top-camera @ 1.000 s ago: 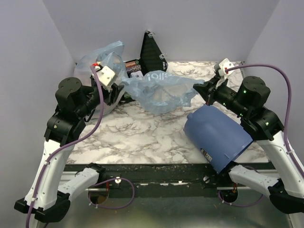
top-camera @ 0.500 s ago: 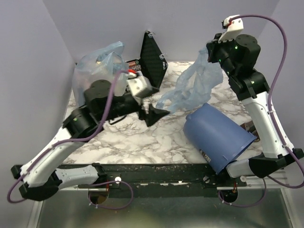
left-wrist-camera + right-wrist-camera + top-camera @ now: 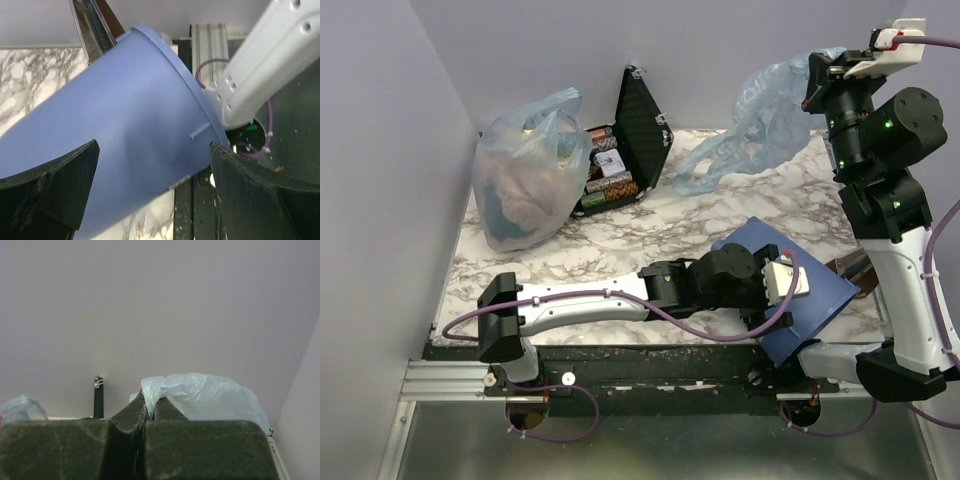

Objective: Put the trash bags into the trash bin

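Note:
The trash bag [image 3: 760, 130], limp light-blue film, hangs from my right gripper [image 3: 815, 72] high above the table's back right corner, its lower end trailing to the table. In the right wrist view the right gripper [image 3: 151, 402] is shut on a fold of the bag [image 3: 210, 395]. The blue trash bin [image 3: 825, 295] lies on its side at the front right, rim toward the table's edge. My left arm reaches across the front, its wrist [image 3: 778, 285] over the bin. In the left wrist view the left gripper [image 3: 152, 170] is open wide, the bin's outer side beyond its fingers.
A bulging clear bag [image 3: 525, 180] of coloured items stands at the back left. An open black case of chips [image 3: 620, 150] stands next to it. The marble table [image 3: 650, 235] ends at a dark front rail [image 3: 650, 365]. Grey walls close in the left, back and right.
My right gripper has lifted the bag higher and further to the back right. My left arm has swung from the middle to the front right, and its open jaws are now over the bin.

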Available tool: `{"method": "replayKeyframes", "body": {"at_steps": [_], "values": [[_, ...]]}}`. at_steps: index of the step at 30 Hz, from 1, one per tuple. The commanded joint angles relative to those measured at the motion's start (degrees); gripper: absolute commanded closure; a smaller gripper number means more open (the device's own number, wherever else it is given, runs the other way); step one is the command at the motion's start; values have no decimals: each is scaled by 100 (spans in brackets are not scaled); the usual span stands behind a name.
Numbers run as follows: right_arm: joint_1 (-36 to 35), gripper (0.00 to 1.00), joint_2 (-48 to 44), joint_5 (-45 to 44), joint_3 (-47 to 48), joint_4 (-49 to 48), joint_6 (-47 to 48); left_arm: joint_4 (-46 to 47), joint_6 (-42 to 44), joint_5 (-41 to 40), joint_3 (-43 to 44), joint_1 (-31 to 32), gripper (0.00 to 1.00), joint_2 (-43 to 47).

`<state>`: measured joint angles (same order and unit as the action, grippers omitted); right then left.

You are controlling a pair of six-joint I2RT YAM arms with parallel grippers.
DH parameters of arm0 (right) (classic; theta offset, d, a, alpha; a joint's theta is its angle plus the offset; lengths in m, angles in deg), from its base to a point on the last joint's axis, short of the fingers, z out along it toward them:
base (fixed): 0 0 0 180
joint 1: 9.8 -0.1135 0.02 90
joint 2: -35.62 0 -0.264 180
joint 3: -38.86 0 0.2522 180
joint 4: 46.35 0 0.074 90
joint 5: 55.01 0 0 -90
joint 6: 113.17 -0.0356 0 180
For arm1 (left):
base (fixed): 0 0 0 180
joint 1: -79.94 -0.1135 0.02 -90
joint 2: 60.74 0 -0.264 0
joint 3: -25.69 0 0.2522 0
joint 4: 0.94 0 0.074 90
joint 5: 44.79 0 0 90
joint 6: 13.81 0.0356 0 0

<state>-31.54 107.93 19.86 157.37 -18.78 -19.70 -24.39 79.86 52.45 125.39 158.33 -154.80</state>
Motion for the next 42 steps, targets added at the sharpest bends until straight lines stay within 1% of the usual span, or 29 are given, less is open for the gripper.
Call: {"method": "replayKeyframes", "body": {"at_steps": [1,3,7,9,12,14,17,21,24,27,30,32,35,37,39,40,41,42], "values": [[47,99,-112,-358,46,-238,128,1416,-339,-127,187,27,1,-199],[64,99,-182,-367,-24,-316,146,1724,-340,-214,196,176,1,-375],[91,99,-191,-376,-16,-343,93,1901,-340,-820,537,501,1,-832],[108,100,-191,-385,10,-334,84,1639,-340,-1084,897,589,1,-1183],[126,99,-191,-385,19,-334,111,980,-331,-1689,1504,642,1,-1719],[143,99,-191,-411,37,-334,102,610,-261,-2294,1672,651,1,-1905],[170,99,-191,-411,98,-326,93,399,20,-2938,1532,642,1,-1958],[179,99,-191,-420,177,-361,128,-198,196,-3317,1444,572,1,-1871],[196,99,-183,-420,169,-396,155,-419,363,-3413,1164,476,1,-1599],[214,99,-191,-411,107,-413,120,-288,810,-3370,611,344,2,-1168],[222,99,-235,-411,55,-440,137,-401,1075,-3353,425,168,6,-1009],[240,99,-253,-420,37,-457,163,-437,1241,-3213,267,19,14,-913],[249,99,-349,-437,-42,-501,251,-515,1303,-2949,117,-166,36,-816],[258,99,-341,-437,-25,-571,347,-665,1365,-2791,134,-227,54,-816],[258,99,-271,-446,106,-659,427,-797,1461,-2615,178,-263,82,-833],[258,99,-201,-481,203,-712,471,-823,1523,-2606,205,-289,92,-842],[266,99,-78,-508,378,-738,506,-893,1584,-2597,257,-315,100,-859],[266,99,36,-517,562,-765,541,-964,1637,-2579,310,-376,100,-859]]}}
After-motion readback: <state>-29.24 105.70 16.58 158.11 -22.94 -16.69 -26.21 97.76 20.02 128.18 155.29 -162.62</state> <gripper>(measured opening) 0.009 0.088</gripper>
